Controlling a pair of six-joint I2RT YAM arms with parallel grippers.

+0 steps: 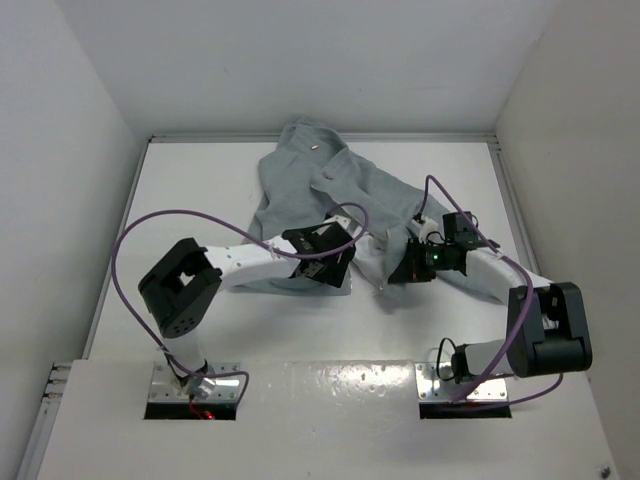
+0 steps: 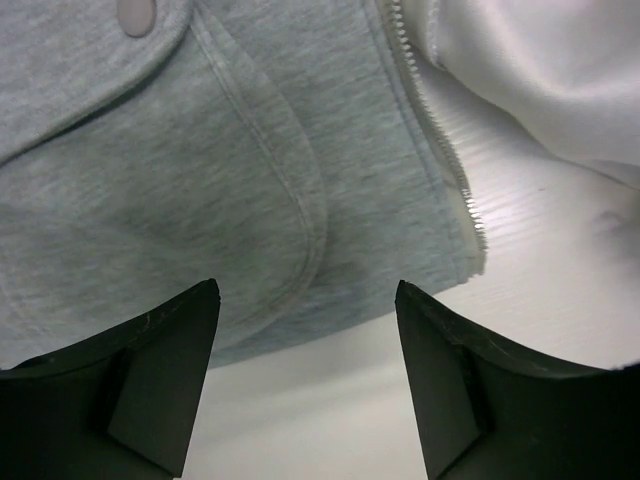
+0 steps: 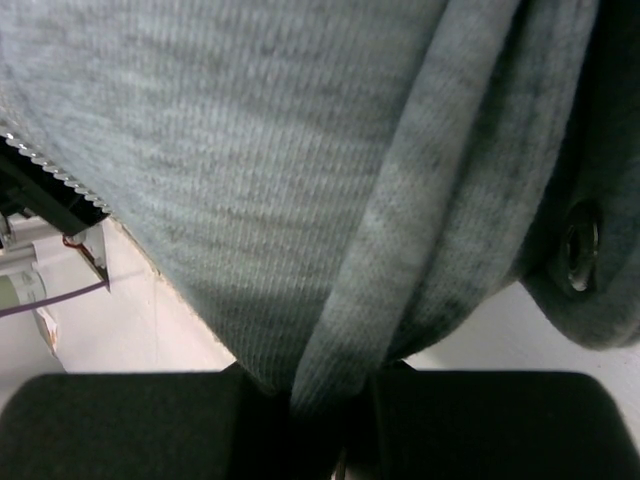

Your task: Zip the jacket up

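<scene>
Sprawling across the far middle of the white table (image 1: 190,190), the grey jacket (image 1: 310,180) lies crumpled, its front edge unzipped. The left gripper (image 2: 308,292) hovers just above the jacket's lower edge, jaws spread wide and holding nothing. The right gripper (image 3: 335,400) pinches a fold of the fleece tightly. Zipper teeth (image 2: 440,150) line the open edge, and a metal snap (image 3: 580,245) sits on a flap.

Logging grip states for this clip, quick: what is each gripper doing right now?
Left gripper: open, over the jacket edge, holding nothing.
Right gripper: shut on a fold of the jacket.
</scene>
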